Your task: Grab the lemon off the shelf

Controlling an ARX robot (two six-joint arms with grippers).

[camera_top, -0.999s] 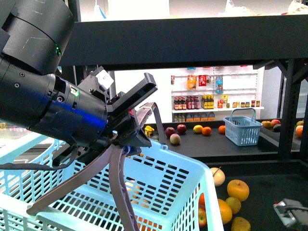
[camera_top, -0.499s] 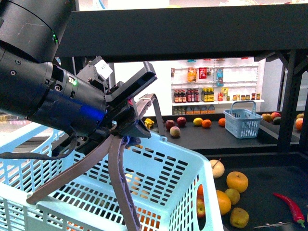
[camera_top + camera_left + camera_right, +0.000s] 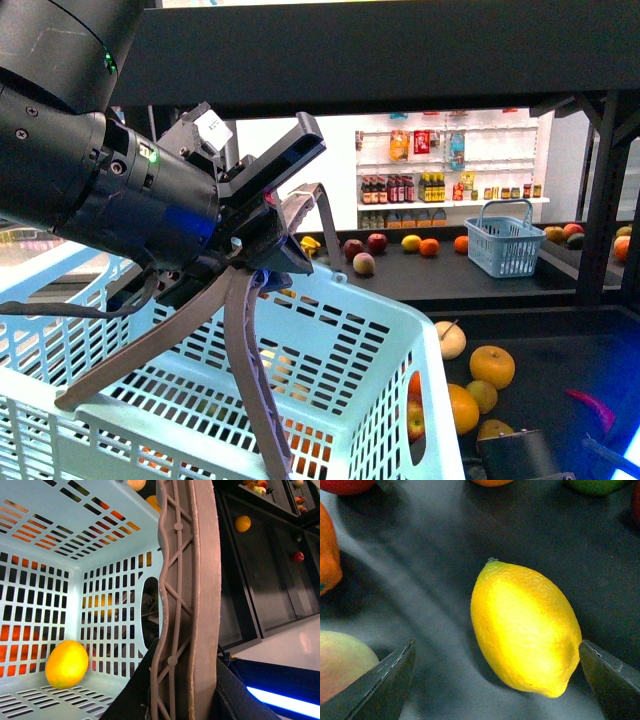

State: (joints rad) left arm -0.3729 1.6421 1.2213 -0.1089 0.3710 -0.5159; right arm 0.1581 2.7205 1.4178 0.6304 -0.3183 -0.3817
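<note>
The lemon (image 3: 525, 627), bright yellow and oval, lies on the black shelf tier (image 3: 420, 580). My right gripper (image 3: 496, 677) is open, with one finger on each side of the lemon's near end and not touching it. In the front view the right gripper (image 3: 515, 455) is a dark shape low on the shelf (image 3: 560, 370), right at the fruit pile. My left gripper (image 3: 265, 275) is shut on the grey-brown basket handle (image 3: 240, 350) of a light blue basket (image 3: 350, 360). The handle (image 3: 190, 605) runs down the middle of the left wrist view.
One yellow-orange fruit (image 3: 66, 663) lies in the basket. Oranges (image 3: 492, 366), a pale stemmed fruit (image 3: 451, 340) and a red chili (image 3: 590, 408) lie on the tier. An orange (image 3: 327, 555) and a pale fruit (image 3: 340, 665) flank the lemon. A small blue basket (image 3: 505, 250) stands on the far shelf.
The right gripper has moved left along the bottom of the front view, up to the fruit pile. The left arm and basket have barely shifted.
</note>
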